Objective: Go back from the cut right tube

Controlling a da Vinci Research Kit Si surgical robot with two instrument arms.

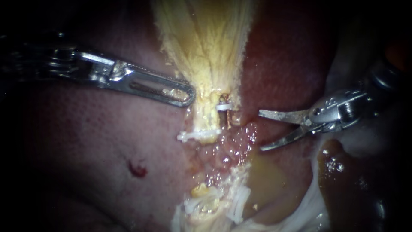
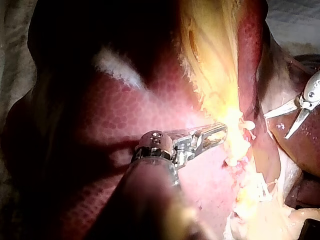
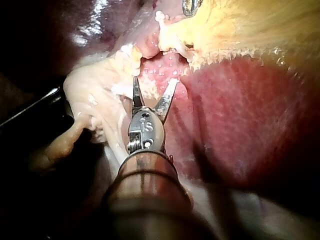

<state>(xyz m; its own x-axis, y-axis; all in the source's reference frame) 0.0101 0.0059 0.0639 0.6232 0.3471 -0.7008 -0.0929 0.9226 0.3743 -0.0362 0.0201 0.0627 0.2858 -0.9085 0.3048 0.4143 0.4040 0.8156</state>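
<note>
My left instrument (image 1: 185, 96) comes in from the left, its long windowed jaws shut on the edge of the pale yellow gallbladder (image 1: 206, 47); the left wrist view shows the jaws (image 2: 218, 133) on that yellow tissue too. A white clip (image 1: 224, 106) sits on the short right tube stump (image 1: 235, 119), and a second white clip (image 1: 196, 136) lies lower left. My right instrument (image 1: 260, 130) has two thin blades open, empty, just right of the stump and clear of it. In its own wrist view the blades (image 3: 155, 81) stand open short of the wet tissue.
Dark red liver (image 1: 86, 141) fills the left, with a small red spot (image 1: 138, 168). Yellow fluid (image 1: 266, 180) pools low in the middle. Several white clips (image 1: 238, 202) sit on pale tissue at the bottom. White material (image 1: 309, 210) lies at lower right.
</note>
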